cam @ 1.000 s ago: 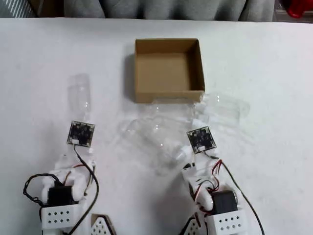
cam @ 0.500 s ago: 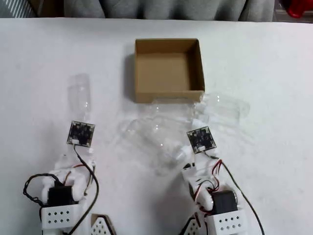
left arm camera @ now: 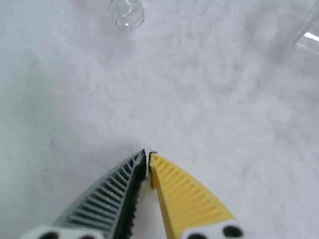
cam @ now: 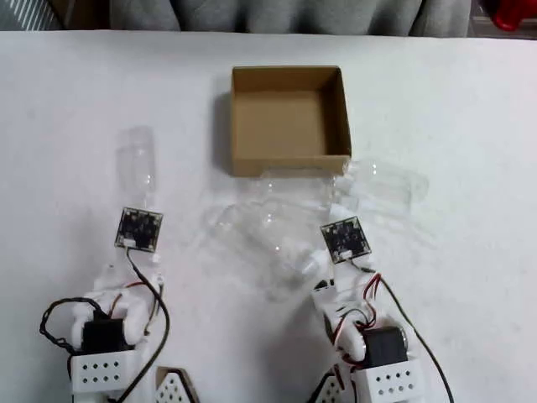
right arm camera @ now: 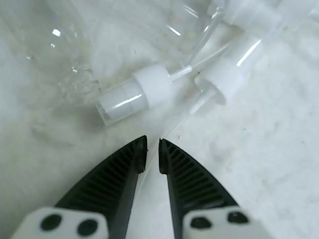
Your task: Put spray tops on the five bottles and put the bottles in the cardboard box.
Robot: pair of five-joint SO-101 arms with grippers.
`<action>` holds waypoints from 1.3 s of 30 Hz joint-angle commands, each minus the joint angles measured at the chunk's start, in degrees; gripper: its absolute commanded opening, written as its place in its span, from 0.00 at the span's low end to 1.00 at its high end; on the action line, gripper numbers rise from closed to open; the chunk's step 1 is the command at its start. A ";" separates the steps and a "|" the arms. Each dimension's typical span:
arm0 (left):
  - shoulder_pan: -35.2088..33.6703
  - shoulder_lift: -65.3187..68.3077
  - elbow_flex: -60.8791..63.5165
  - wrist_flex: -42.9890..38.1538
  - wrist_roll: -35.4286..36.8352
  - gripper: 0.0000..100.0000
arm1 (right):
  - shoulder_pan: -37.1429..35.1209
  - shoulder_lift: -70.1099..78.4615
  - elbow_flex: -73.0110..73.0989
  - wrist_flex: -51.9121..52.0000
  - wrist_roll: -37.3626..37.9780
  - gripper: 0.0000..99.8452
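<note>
The open cardboard box (cam: 289,117) stands at the far middle of the table. One clear bottle (cam: 137,164) lies ahead of my left arm (cam: 117,290), and its open neck (left arm camera: 127,11) faces the left gripper (left arm camera: 148,155), which is shut with nothing in it, just over the white table. Several clear bottles (cam: 268,220) lie in a heap in front of the box, with another bottle (cam: 388,183) to their right. My right gripper (right arm camera: 152,144) hangs slightly open and empty close behind two white spray tops (right arm camera: 133,94) (right arm camera: 224,74) with thin dip tubes, beside a clear bottle (right arm camera: 55,45).
The white table (cam: 470,109) has bare room to the far left and right of the box. Grey chairs and a red object (cam: 513,13) stand beyond the far edge. Both arm bases sit at the near edge.
</note>
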 commanded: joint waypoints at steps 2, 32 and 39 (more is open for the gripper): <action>0.84 -0.75 -0.35 -0.09 -0.26 0.02 | 0.22 -0.57 0.53 0.31 -0.26 0.02; -4.26 23.52 -51.16 5.98 0.18 0.02 | 0.31 -0.57 0.53 0.31 -0.26 0.02; -4.09 42.59 -57.41 5.54 0.35 0.02 | 0.31 -0.57 0.53 0.31 -0.26 0.02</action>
